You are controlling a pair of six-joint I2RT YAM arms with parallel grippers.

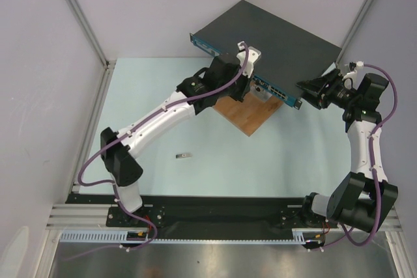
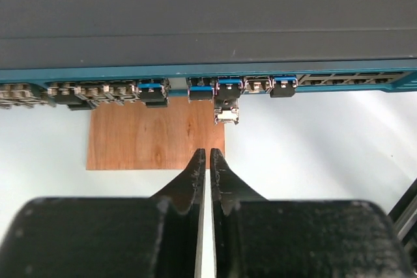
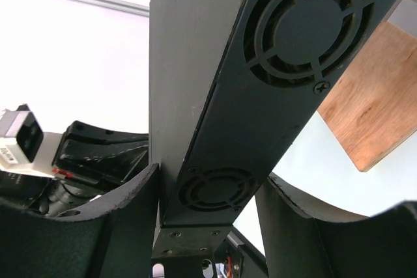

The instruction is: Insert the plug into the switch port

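The switch [image 1: 273, 40] is a flat dark grey box with a blue front face, resting over a wooden board. A small black and silver plug [image 2: 227, 110] sticks out of a port in the middle of the front face [image 2: 195, 73]. My left gripper [image 2: 208, 155] is shut and empty, a short way in front of the plug and not touching it. It also shows in the top view [image 1: 246, 89]. My right gripper [image 1: 311, 93] grips the switch's right end. In the right wrist view its fingers [image 3: 133, 193] stand on either side of the fan-vented side [image 3: 260, 96].
The brown wooden board [image 1: 251, 114] lies under the switch's front edge. A small metallic plug-like part [image 1: 184, 155] lies loose on the table near the left arm. Aluminium frame rails [image 1: 78, 24] border the table on the left and right.
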